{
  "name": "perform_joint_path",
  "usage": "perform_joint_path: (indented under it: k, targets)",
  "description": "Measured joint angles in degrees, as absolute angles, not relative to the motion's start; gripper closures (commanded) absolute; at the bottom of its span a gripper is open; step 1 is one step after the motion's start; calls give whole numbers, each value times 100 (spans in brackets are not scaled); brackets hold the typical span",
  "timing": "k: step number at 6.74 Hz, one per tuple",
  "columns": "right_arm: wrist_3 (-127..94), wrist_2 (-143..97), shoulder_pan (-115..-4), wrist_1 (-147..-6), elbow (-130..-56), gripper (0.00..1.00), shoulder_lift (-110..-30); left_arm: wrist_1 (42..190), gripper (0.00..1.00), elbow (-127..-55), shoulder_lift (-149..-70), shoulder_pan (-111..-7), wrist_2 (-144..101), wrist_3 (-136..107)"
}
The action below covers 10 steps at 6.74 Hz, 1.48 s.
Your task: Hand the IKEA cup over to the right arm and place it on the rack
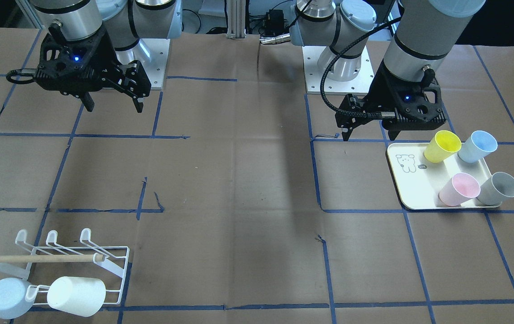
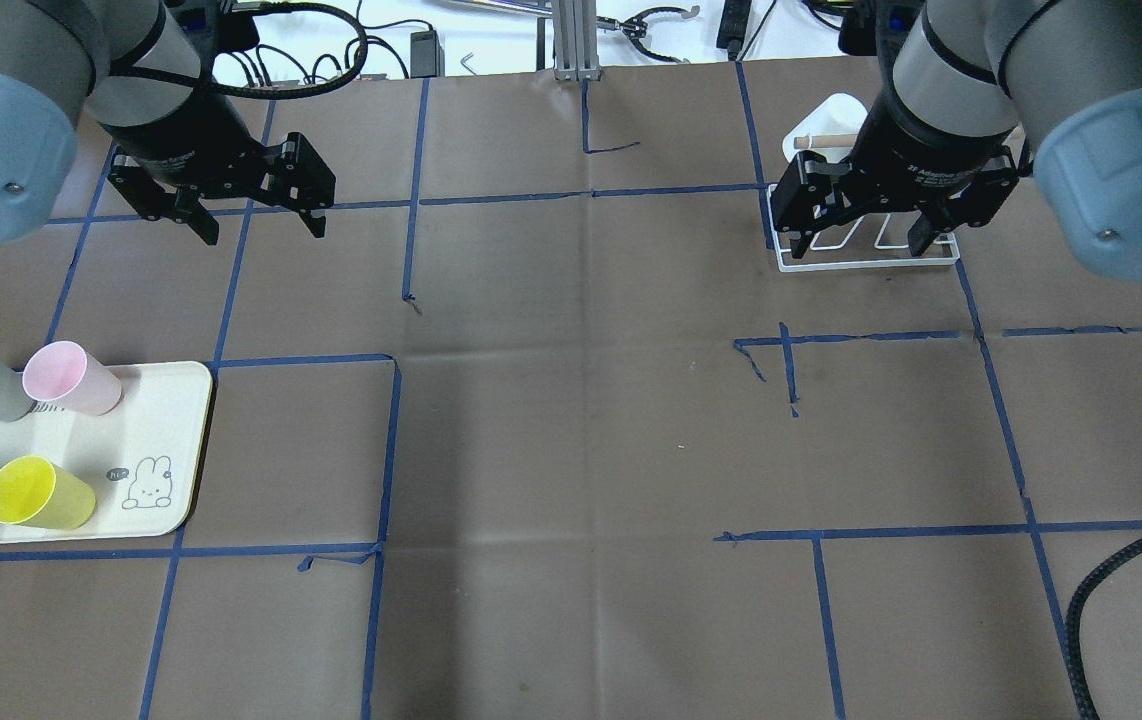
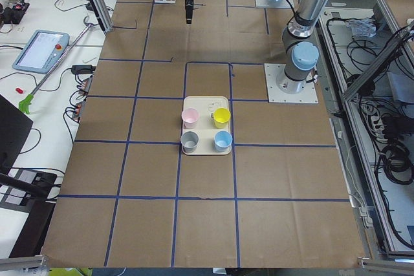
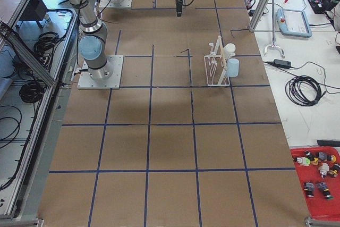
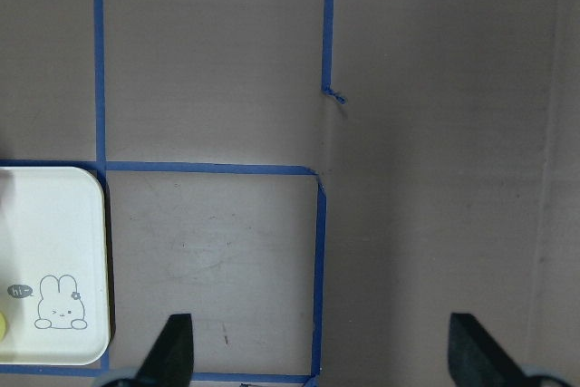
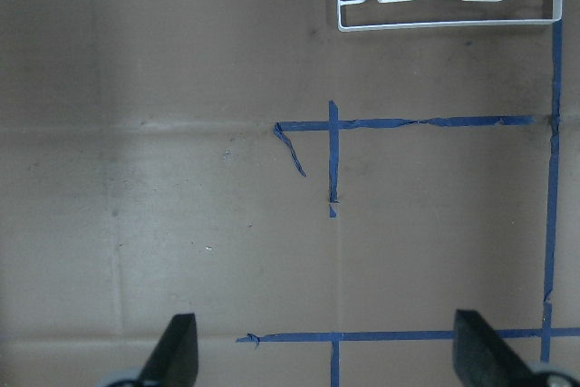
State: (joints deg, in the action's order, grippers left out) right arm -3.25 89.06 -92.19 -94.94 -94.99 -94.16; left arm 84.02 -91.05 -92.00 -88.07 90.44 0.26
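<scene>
Four plastic cups stand on a cream tray [image 1: 412, 191]: yellow [image 1: 441, 146], blue [image 1: 477, 146], pink [image 1: 459, 189] and grey [image 1: 500, 189]. My left gripper [image 1: 369, 134] hangs open and empty beside the tray, above the table; in the overhead view it [image 2: 263, 230] is to the right of the tray [image 2: 166, 420]. My right gripper [image 2: 859, 250] is open and empty, above bare table, nearer to me than the white wire rack [image 2: 871, 265]. The rack [image 1: 117, 265] holds a white cup [image 1: 77, 294] and a pale blue cup [image 1: 7, 297] on its front prongs.
Brown paper with blue tape lines covers the table. The left wrist view shows the tray's corner [image 5: 54, 251] with a rabbit drawing. The right wrist view shows the rack's edge [image 6: 444, 23]. A red bin of small parts [image 4: 319, 184] sits on a side table.
</scene>
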Motion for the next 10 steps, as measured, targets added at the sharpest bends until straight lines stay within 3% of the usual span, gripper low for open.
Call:
perform_joint_path:
  k: [10]
  targets:
    - [-325,8930,-9220,-9483,-9519,0,-9426,8402,1,-9100,-9194,-8807,9028,280]
